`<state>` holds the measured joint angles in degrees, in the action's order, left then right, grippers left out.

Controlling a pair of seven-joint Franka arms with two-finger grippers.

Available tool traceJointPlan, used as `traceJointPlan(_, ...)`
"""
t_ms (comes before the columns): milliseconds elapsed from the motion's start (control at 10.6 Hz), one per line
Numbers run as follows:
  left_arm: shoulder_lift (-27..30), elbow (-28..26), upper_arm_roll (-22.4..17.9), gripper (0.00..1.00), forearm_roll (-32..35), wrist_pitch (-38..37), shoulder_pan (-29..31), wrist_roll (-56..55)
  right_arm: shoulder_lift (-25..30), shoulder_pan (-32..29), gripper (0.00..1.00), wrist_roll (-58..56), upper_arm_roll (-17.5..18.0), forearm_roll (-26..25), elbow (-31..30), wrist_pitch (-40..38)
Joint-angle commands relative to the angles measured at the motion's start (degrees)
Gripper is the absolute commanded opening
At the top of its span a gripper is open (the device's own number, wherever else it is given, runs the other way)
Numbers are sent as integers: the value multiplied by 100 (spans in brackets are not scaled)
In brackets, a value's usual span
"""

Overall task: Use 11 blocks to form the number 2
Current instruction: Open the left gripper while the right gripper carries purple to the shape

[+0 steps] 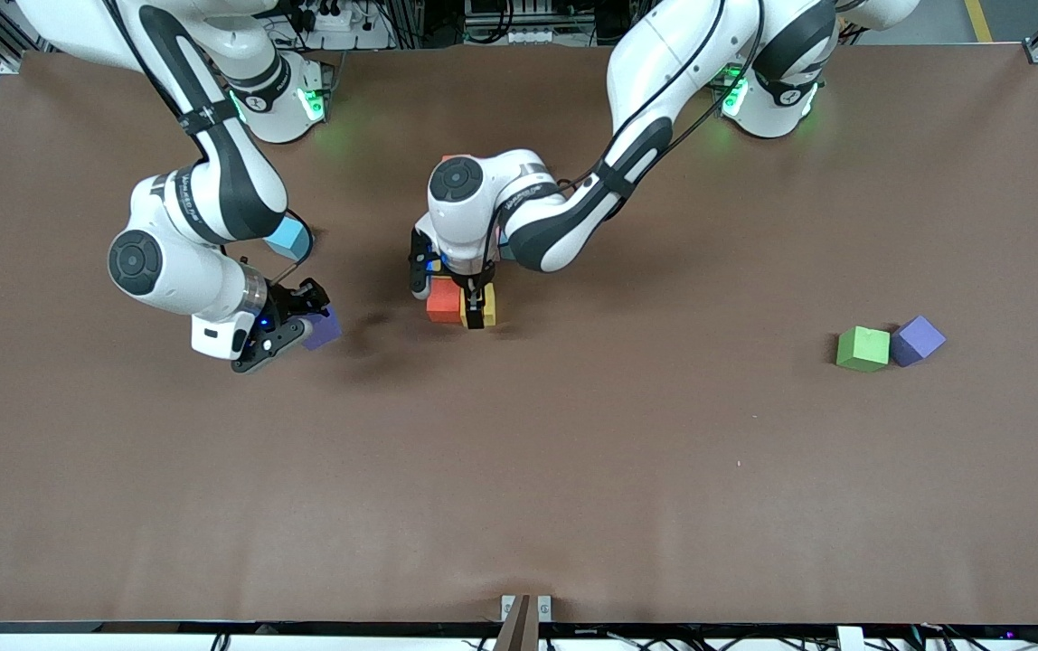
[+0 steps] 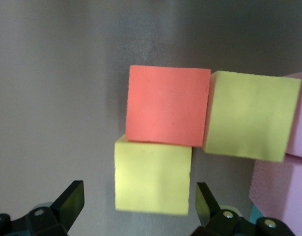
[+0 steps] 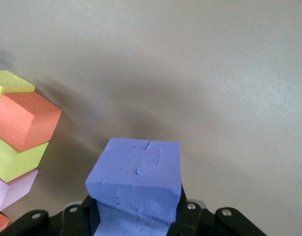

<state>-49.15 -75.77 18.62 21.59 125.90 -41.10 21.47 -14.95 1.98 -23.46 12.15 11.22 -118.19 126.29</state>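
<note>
- Two arms show in the front view over the brown bench (image 1: 573,470). The left claw (image 1: 476,307) is down at the cluster of blocks near the middle of the bench, its fingers spread around a yellow cube (image 1: 488,306) that touches an orange-red cube (image 1: 443,301); the arm hides the rest of the number 2. The right claw (image 1: 302,327) hangs over the bench toward the right arm's end, pinching a purple cube (image 1: 324,329). A light blue cube (image 1: 287,239) lies beside the right arm, farther from the front camera than that claw. At the left arm's end a green cube (image 1: 863,349) and a second purple cube (image 1: 918,340) sit touching each other.
- Left wrist view: the left claw's two fingertips (image 2: 72,199) stand apart on either side of the yellow cube (image 2: 153,177), not pressing it. The orange-red cube (image 2: 168,104) touches it, another yellow cube (image 2: 251,115) touches the orange-red one, and pink cubes (image 2: 283,191) sit at the edge.
- Right wrist view: the right claw (image 3: 136,216) is clamped on the purple cube (image 3: 136,179), held clear of the bench. Off to one side stands the row of yellow (image 3: 11,83), orange-red (image 3: 28,118), yellow (image 3: 18,157) and pink (image 3: 13,191) cubes.
</note>
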Motion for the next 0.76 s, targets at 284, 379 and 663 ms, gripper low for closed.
traceJointPlan(284,1801,-1562,-8,100,-584,-144,487,-143,10,381,29,-97,59,3,217,-113)
traceJointPlan(379,2038,-1599,-8,100,-682,-502,672,-135,-7,556,29,-97,59,-14,278,-104)
traceJointPlan(663,2759,-1581,-8,100,-1007,-1575,1619,-143,-279,1137,26,-281,68,-460,690,-96)
